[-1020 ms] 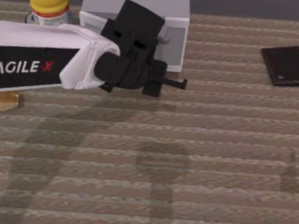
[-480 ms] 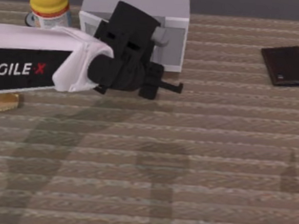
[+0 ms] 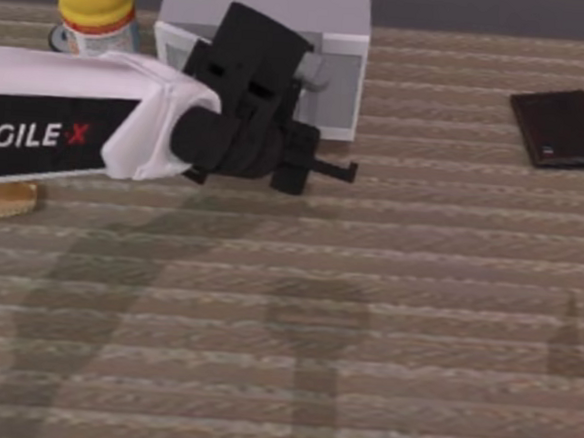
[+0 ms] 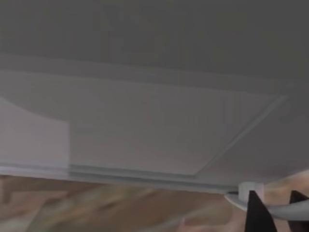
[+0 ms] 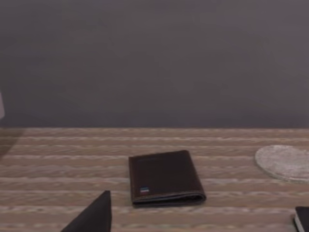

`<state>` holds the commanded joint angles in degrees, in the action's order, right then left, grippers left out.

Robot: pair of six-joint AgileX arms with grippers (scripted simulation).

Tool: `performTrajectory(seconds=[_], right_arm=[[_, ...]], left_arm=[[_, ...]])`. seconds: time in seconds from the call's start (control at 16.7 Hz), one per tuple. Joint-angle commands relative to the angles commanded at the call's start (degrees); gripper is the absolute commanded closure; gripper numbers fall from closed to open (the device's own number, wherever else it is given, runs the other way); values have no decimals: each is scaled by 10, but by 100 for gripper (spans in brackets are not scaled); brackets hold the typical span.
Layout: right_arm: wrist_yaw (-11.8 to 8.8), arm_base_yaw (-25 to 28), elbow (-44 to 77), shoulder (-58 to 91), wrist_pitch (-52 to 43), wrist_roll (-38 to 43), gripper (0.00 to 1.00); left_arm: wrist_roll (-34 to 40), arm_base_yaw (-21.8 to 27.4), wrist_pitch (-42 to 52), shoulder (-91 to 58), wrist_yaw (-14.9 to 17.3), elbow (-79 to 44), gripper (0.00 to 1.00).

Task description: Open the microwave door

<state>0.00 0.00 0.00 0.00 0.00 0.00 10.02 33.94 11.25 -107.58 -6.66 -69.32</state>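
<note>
The microwave (image 3: pixel 267 7) stands at the table's (image 3: pixel 415 318) far edge, left of centre, its door (image 3: pixel 326 91) barely ajar. To do this well, pull the handle edge in an arc around the hinge, not straight. The left claw (image 4: pixel 273 212) has thin fingers straddling that edge, apparently pinching it. The right arm is parked out of the top view.

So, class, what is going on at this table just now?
The left arm reaches across the far left of the table, its left gripper at the front of the microwave, close against the door. From above, the door looks shut or barely ajar. A yellow bottle stands beside the microwave and a dark wallet lies at the right. The right arm is out of the top view, parked.
</note>
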Motion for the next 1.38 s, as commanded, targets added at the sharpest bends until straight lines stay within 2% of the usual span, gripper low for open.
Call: performTrajectory(seconds=[0.78, 1.2, 1.38], right_arm=[[0, 0, 0, 0, 0, 0, 0], [0, 0, 0, 0, 0, 0, 0], [0, 0, 0, 0, 0, 0, 0]], left_arm=[[0, 0, 0, 0, 0, 0, 100], [-26, -8, -8, 15, 22, 20, 100], [-26, -8, -8, 15, 22, 21, 100]])
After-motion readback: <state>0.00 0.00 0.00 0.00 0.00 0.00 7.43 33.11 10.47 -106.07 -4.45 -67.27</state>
